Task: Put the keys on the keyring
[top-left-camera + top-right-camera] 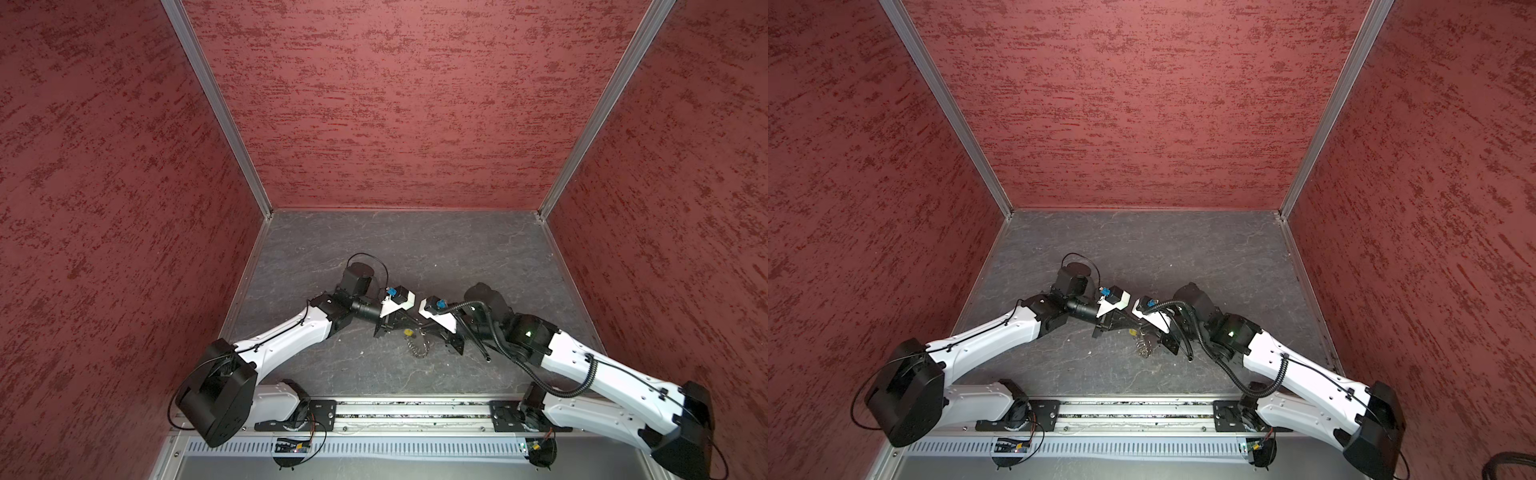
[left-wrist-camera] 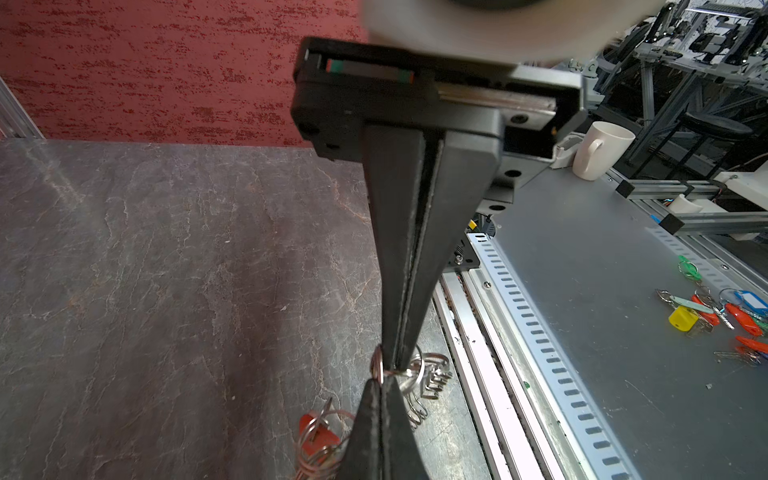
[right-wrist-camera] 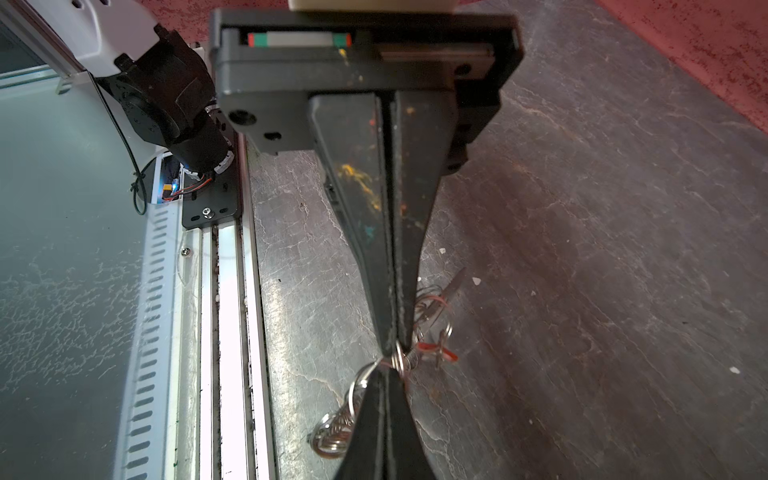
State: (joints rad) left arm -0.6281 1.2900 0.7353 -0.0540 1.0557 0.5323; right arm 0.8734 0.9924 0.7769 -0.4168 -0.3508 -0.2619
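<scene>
Silver keyring (image 2: 415, 372) hung between left gripper (image 2: 392, 363) and right gripper (image 3: 395, 345), both clamped on it. This seemed the threading step, and next probably called for prying a ring apart.

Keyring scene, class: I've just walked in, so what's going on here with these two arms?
Both arms meet tip to tip above the grey table. The left gripper and the right gripper each have their fingers shut on the keyring, and its chain of silver rings dangles below them. A red key sits among the rings, and a yellow key shows where the grippers meet. Whether either key is already threaded on cannot be told.
</scene>
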